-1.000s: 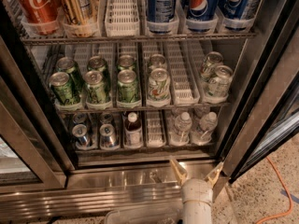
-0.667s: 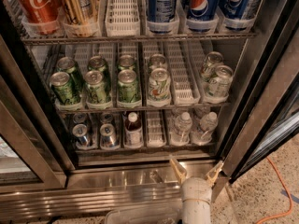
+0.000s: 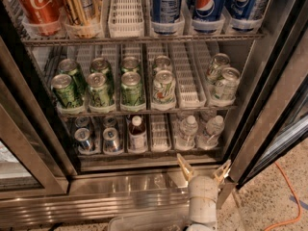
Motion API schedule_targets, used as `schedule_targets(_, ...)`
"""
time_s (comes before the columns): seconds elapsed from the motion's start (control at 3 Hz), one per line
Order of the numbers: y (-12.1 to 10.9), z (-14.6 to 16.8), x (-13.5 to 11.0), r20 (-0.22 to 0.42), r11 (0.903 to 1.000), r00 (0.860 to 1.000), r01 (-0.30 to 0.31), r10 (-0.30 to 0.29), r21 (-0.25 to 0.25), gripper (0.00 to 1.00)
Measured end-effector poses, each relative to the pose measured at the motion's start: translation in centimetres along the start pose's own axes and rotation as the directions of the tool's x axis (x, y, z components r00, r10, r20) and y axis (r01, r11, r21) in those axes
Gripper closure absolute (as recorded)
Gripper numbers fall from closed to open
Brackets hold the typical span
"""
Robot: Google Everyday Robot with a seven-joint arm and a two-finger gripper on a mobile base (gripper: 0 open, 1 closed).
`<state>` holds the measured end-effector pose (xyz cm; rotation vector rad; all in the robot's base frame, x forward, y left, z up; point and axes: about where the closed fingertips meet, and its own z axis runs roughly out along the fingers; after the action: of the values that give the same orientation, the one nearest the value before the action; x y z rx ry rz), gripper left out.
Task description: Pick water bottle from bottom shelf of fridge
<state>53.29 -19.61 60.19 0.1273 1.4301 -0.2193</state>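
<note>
**Pincer.** The pincer [image 3: 203, 170] is at the lower edge of the view, in front of the fridge's [image 3: 33, 129] ribbed steel base panel [image 3: 120, 194]. It sits below the front edge of the bottom shelf [image 3: 149, 154]. Its two tan fingers [image 3: 185, 166] are spread apart and hold nothing.

**Bottom shelf.** Contents run from the left of the view to the right.
- Four silver cans [image 3: 84, 139]. Their lettering is illegible.
- A dark-liquid bottle [image 3: 137, 134] with a white cap and a red-and-white label. The label text is unreadable.
- One vacant white slotted lane tray [image 3: 159, 131].
- The water bottle [image 3: 187, 129], clear with a white cap, standing upright. It is directly above and behind the pincer and not in contact with it.
- A second water bottle [image 3: 213, 128] in the next lane to the right.

**Middle shelf.** This shelf carries green cans [image 3: 67, 91] and paler green-and-white cans [image 3: 164, 86]. No brand name can be read on either kind.

**Top shelf.**
- A red can [image 3: 36, 4] bearing white "Co" script in the Coca-Cola style.
- A gold can [image 3: 79, 5].
- A blue can [image 3: 166, 3] with fine white print.
- Blue Pepsi cans [image 3: 210, 3] showing the round red-white-blue emblem.

**Floor.** An orange cable [image 3: 285, 196] lies on the speckled floor to the right of the fridge.
</note>
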Motion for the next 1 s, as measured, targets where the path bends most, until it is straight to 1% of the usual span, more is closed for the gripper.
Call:
schedule_targets(0.33,-0.3,1.0,0.3,0.013,0.9999,1.000,0.012,-0.012,0.012,0.19)
schedule_targets(0.67,-0.7,1.7,0.6,0.019,0.9993,1.000,0.022,-0.023,0.031,0.34)
schedule_targets(1.0,-1.1,2.4,0.7,0.026,0.9982,0.999,0.030,-0.032,0.051,0.34)
